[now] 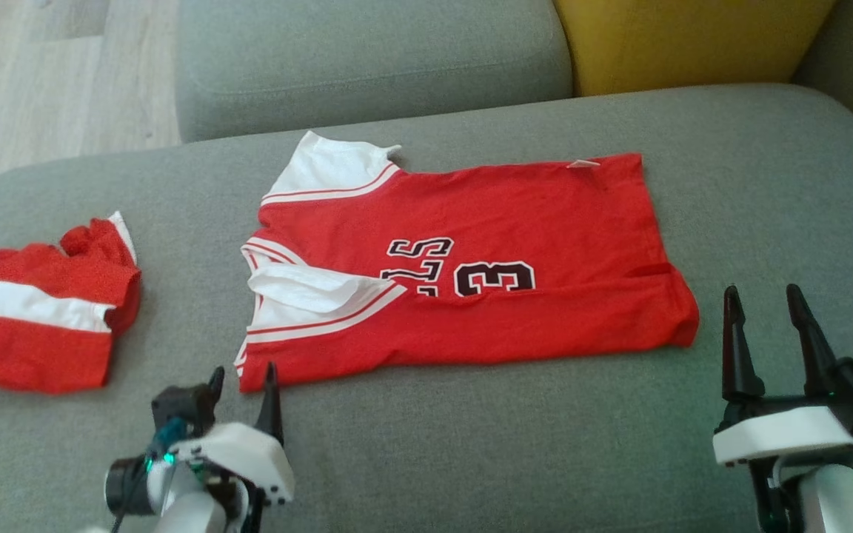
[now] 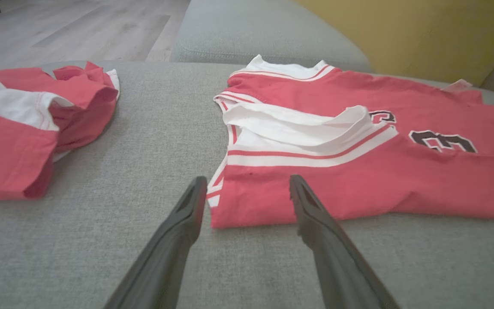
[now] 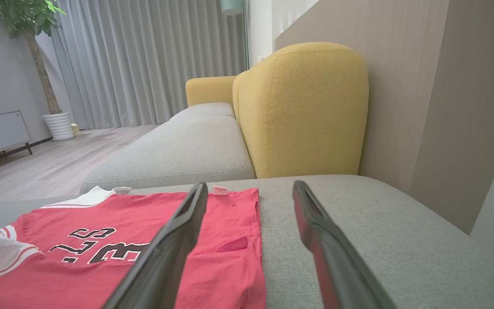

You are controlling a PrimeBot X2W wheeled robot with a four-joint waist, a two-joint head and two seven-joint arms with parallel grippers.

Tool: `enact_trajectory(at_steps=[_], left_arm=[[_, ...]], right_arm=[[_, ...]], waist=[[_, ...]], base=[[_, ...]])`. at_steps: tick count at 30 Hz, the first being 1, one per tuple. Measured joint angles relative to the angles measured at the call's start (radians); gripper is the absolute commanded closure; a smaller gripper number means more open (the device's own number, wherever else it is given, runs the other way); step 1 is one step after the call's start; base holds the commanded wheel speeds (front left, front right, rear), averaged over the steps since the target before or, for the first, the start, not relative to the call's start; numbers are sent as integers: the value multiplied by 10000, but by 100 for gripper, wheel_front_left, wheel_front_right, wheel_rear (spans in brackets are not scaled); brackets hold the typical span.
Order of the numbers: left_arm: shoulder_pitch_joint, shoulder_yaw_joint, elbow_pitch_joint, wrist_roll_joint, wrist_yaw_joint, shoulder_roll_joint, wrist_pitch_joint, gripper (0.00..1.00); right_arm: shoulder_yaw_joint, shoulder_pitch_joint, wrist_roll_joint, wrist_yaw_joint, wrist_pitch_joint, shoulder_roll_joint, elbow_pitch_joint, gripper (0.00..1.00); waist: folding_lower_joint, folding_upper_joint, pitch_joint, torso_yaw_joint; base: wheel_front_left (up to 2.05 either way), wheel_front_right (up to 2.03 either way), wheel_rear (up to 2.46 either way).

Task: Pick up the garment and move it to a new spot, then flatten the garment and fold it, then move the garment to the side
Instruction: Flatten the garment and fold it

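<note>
Now the red jersey [image 1: 486,222] lies almost flat on the grey sofa seat [image 1: 471,444], with one white sleeve [image 1: 308,290] folded over its chest, so I judge the flattening and folding step is in hand. The left claw [image 1: 243,370], just beside the shoulder corner, and the right claw [image 1: 761,292], near the hem, both stand spread and empty. Next they probably must pinch these near edges.

I see bare grey seat [image 1: 471,444] all along the near edge of the jersey [image 1: 508,222], open to both arms. My left gripper [image 1: 243,370] faces the jersey's near shoulder corner, with a bare strip between the jersey and the crumpled red-and-white garment [image 1: 34,318] on its left. Beyond the jersey's hem the seat lies free, with the yellow backrest [image 1: 686,41] walling off the far side
</note>
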Motion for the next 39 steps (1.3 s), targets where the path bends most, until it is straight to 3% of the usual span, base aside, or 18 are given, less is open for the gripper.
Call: enact_trajectory(at_steps=[9,18,21,22,23,24,31,35,39], left_arm=[[-1249,-109,1814,276,313,44,934,0],[-1845,-309,2775,278,240,69,1522,0],[-2047,-422,2917,276,29,84,1557,0],[-2099,-435,2957,274,-19,81,1553,51],[-2142,-445,2984,270,-75,73,1521,94],[-2182,-453,3003,263,-104,46,1429,100],[-2248,-449,2823,259,-40,-17,445,100],[-2246,-522,2209,265,-42,-59,71,100],[-2183,-761,1453,280,-54,-104,-44,100]], right_arm=[[-21,-5,0,0,31,-8,-161,0],[-82,-204,-23,0,44,-15,-382,0],[-94,-233,-90,0,46,-15,-428,0],[-121,-233,-90,0,46,-15,-435,0],[-155,-232,-90,0,54,-15,-437,0],[-180,-234,-92,0,127,-15,-437,0],[-274,-354,157,0,932,15,119,0],[-717,-840,1147,0,1722,188,1011,0],[-1127,-1350,1195,0,2347,249,2115,0]], waist=[[0,0,277,-242],[0,0,542,-379],[0,0,615,-383],[0,0,640,-371],[0,0,658,-351],[0,0,670,-321],[0,0,669,68],[0,0,699,352],[1,0,813,656]], base=[[0,0,0],[0,0,0],[0,0,0],[0,0,0],[0,0,0],[0,0,0],[0,0,0],[0,0,0],[0,0,0]])
